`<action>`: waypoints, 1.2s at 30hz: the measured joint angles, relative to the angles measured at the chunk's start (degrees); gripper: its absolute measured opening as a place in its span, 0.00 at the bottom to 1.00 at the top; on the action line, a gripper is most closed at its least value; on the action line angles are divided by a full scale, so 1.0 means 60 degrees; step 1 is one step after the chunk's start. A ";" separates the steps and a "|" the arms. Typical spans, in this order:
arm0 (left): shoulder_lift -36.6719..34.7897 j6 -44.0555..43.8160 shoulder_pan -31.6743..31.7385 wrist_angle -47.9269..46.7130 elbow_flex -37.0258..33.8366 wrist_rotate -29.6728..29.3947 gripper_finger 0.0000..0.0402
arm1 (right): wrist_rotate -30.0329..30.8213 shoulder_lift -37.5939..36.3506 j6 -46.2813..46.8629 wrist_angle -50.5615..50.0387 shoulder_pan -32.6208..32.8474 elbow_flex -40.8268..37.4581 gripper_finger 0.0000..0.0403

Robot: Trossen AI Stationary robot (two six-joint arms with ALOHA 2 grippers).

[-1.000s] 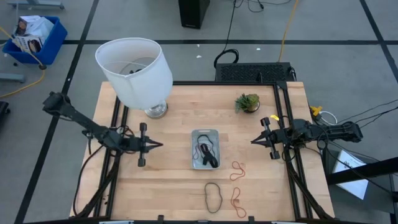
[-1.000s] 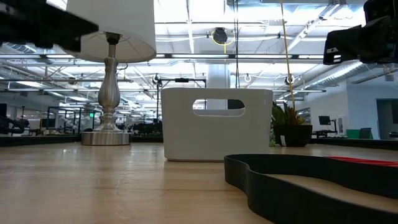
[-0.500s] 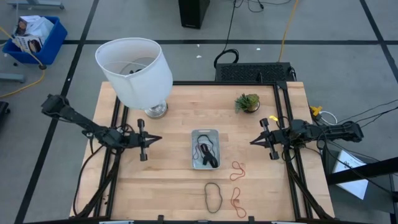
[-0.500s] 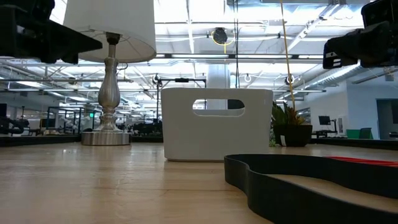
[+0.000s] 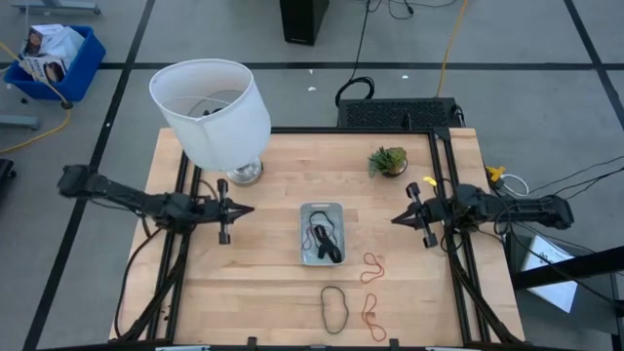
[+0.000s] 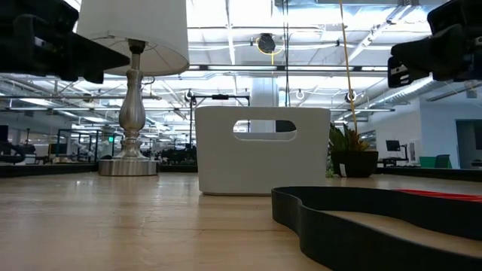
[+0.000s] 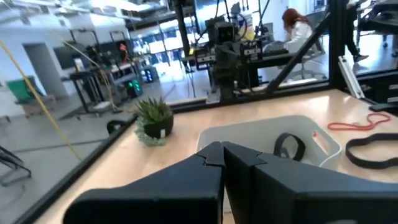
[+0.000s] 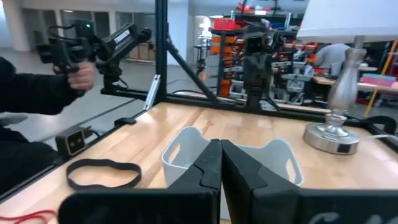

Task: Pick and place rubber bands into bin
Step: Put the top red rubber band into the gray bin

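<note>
Both arms idle above the table (image 5: 263, 283), jaws closed and empty.
Bin (image 5: 321, 212) sits mid-table holding black and red rubber bands (image 5: 325, 240), count unclear; 3 more lie near the front edge, the low view cutting 1 off. Left gripper (image 5: 251, 209) has drawn toward the lamp (image 5: 211, 112); right gripper (image 5: 395, 220) barely shifted.
</note>
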 joint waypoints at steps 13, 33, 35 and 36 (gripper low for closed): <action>0.0032 -0.0479 0.1362 -0.0616 0.0000 0.1468 0.04 | 0.0002 0.1919 -0.0075 -0.0425 -0.0148 0.1196 0.00; 0.0032 -0.1355 0.1362 -0.1043 0.0000 0.1014 0.06 | 0.0757 0.9010 0.0899 -0.2502 0.3001 0.4323 0.52; 0.0032 -0.1473 0.1362 -0.1049 0.0004 0.1014 0.06 | 0.0405 0.9373 0.0825 -0.2420 0.3337 0.4324 0.56; 0.0032 -0.1505 0.1362 -0.1052 0.0004 0.1014 0.06 | 0.0295 0.9553 0.0758 -0.2406 0.3534 0.4324 0.56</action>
